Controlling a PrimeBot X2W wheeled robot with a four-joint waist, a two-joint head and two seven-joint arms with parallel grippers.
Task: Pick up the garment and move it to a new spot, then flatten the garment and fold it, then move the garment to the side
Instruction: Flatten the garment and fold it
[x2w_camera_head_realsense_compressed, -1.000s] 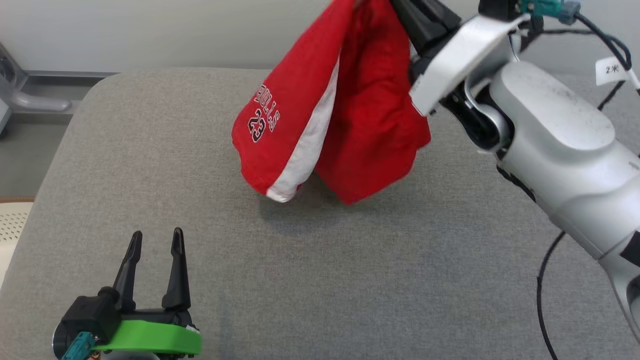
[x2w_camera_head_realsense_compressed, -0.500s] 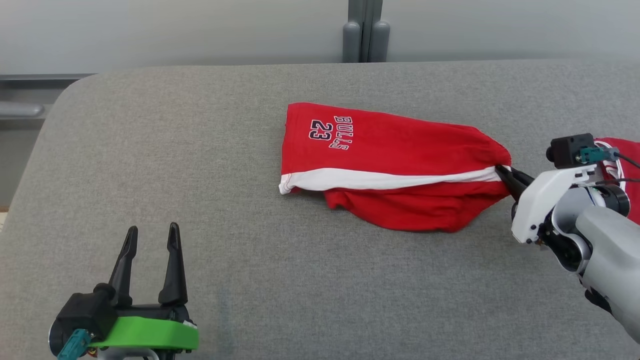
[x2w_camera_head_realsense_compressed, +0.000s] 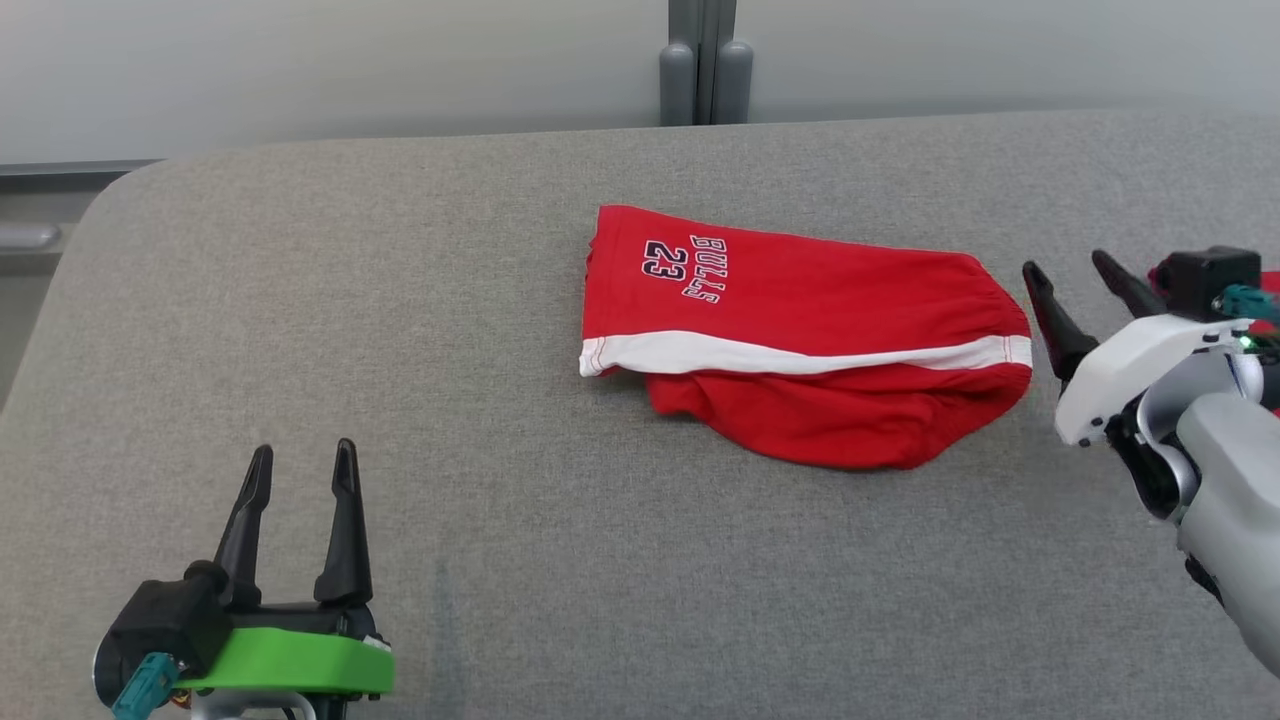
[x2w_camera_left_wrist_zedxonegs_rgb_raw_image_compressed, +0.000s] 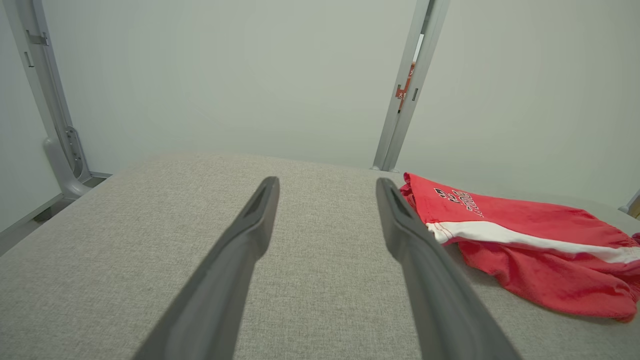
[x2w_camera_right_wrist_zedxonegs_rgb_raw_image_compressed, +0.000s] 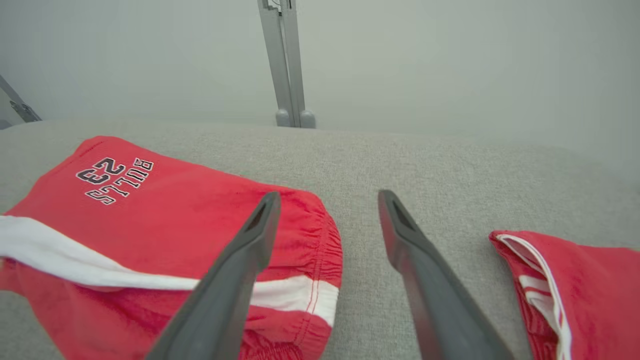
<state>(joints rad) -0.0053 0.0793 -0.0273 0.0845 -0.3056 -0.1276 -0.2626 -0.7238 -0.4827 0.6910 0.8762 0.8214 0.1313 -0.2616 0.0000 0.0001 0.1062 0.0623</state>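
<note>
- My left fingers (x2w_camera_head_realsense_compressed: 345, 500) are spread apart and hold nothing. They sit well to the left of the garment and nearer to me, pointing away across the grey padded surface (x2w_camera_head_realsense_compressed: 500, 300). In my left wrist view the garment lies off to the right of them.
- The garment (x2w_camera_head_realsense_compressed: 800, 330) is a pair of red shorts with a white side stripe and "BULLS 23" in dark letters. It lies on the surface with its leg hem to the left and its gathered waistband to the right. The leg on top is fairly smooth. Below the stripe the other leg is bunched and sticks out toward me.
- Behind the garment a grey post (x2w_camera_head_realsense_compressed: 700, 60) stands at the far edge of the surface, against a pale wall (x2w_camera_head_realsense_compressed: 300, 70).
- My right fingers (x2w_camera_head_realsense_compressed: 1050, 315) are spread apart and empty, just to the right of the garment's waistband. In my right wrist view one finger crosses in front of the waistband and the other is over bare surface.
- Right of the garment, past my right fingers, lies a second red piece (x2w_camera_right_wrist_zedxonegs_rgb_raw_image_compressed: 590, 290) with white trim.
</note>
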